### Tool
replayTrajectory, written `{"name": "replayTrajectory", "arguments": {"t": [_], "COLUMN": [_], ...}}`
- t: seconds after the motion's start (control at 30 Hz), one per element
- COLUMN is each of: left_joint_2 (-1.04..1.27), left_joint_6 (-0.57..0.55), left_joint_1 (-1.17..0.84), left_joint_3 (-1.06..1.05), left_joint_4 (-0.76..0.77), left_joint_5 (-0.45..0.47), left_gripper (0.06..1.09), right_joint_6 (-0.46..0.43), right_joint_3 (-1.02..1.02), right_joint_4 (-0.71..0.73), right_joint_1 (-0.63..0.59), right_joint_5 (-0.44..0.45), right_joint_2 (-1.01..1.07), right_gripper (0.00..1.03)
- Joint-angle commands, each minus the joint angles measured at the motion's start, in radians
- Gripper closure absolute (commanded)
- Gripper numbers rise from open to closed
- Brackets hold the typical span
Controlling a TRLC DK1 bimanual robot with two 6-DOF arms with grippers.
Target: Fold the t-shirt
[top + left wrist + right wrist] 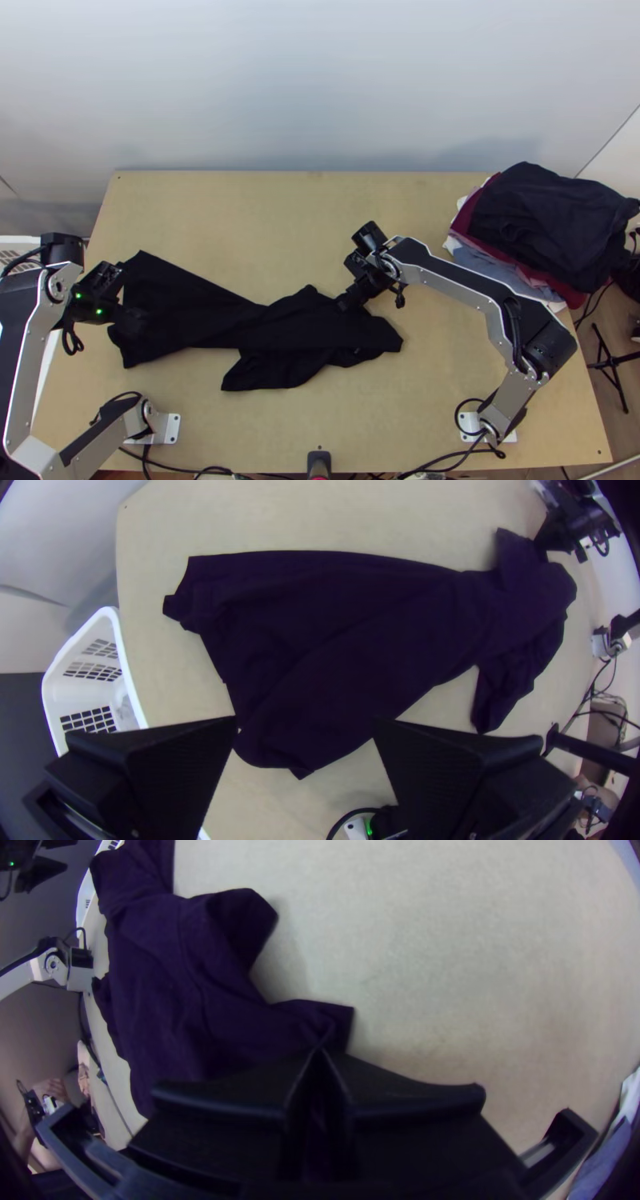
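Observation:
The black t-shirt (188,312) lies rumpled and twisted across the table's left and middle, broad at its left end, narrower midway, with sleeve-like flaps near its right end. Over its left end is my left gripper (128,296), and my right gripper (344,303) is at its upper edge, right of the middle. The left wrist view has the left gripper (305,720) open above the shirt (333,627), nothing between its fingers. In the right wrist view the right gripper (320,1049) is shut on a small gathered part of the shirt (180,987) near a corner.
A pile of folded clothes (544,224), dark navy on top, rests at the table's right back corner. A white basket (127,660) stands beside the table's left edge. Bare wood (264,224) lies behind the shirt; cables (448,460) run along the near edge.

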Motion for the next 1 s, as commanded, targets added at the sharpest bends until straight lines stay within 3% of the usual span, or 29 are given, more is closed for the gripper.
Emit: {"name": "replayTrajectory", "arguments": {"t": [0.0, 0.4, 0.97], "left_joint_2": [0.026, 0.048, -0.004], "left_joint_6": [0.124, 0.363, 0.455], "left_joint_1": [0.012, 0.031, 0.037], "left_joint_3": [-0.023, -0.153, -0.299], "left_joint_4": [0.025, 0.121, 0.233], "left_joint_5": [-0.054, -0.163, -0.194], "left_gripper": [0.11, 0.11, 0.16], "right_joint_6": [-0.006, -0.005, -0.003], "right_joint_3": [0.001, -0.008, 0.006], "right_joint_4": [0.025, 0.016, 0.016], "right_joint_1": [0.0, -0.008, -0.017], "right_joint_5": [0.0, 0.0, 0.0], "right_joint_2": [-0.004, -0.03, -0.02], "right_gripper": [1.0, 1.0, 1.0]}}
